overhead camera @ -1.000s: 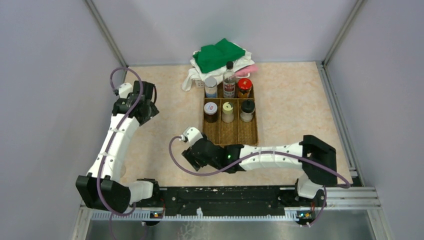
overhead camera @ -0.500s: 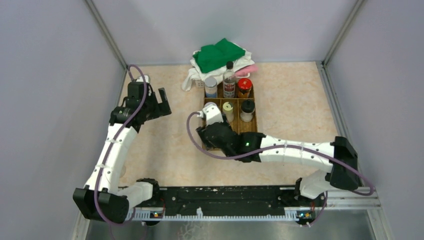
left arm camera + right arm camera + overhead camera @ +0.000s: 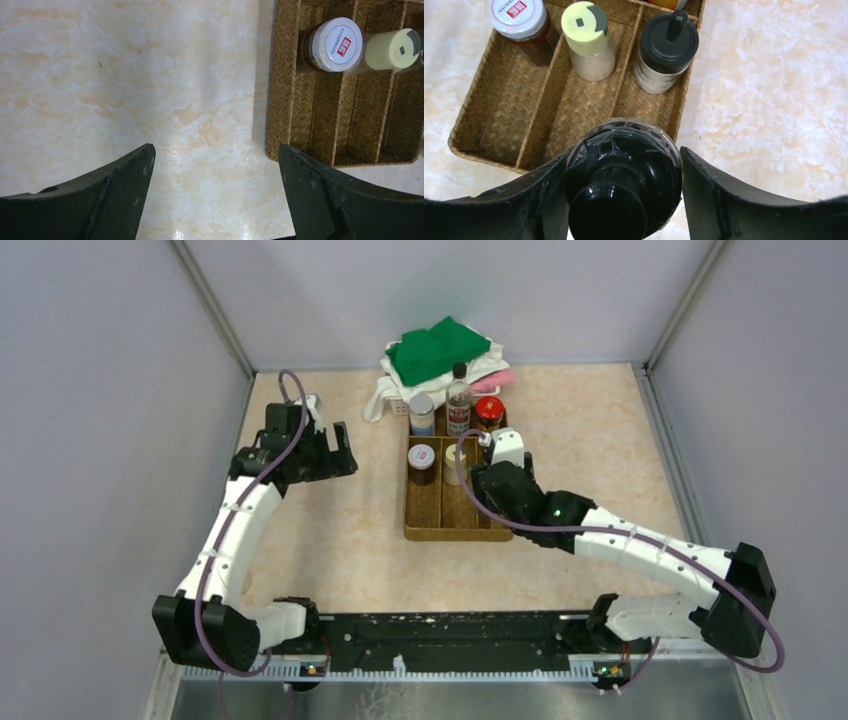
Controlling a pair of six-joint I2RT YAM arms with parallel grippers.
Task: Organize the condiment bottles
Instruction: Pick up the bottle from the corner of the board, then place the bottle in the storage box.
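Within the last second the right arm has swung from the bare marbled beige tabletop (image 3: 330,530) in front of the tray to a spot above the brown woven divided tray (image 3: 455,530). Its right tool (image 3: 626,200) is pinching a clear jar with a black knobbed lid (image 3: 624,150) by the sides. The jar hangs over the front end of the tray, roughly above the right lane, just short of the black-lidded jar (image 3: 668,45) already standing there. The white-lidded red-labelled jar (image 3: 519,15) and the yellowish-capped shaker (image 3: 586,30) stand in the lanes beside it. So the carry is nearly done; lowering into the empty front slot looks like the step left. Meanwhile the left arm has moved toward the tray's left side, and its left tool (image 3: 216,155) is spread wide over bare tabletop, holding nothing.
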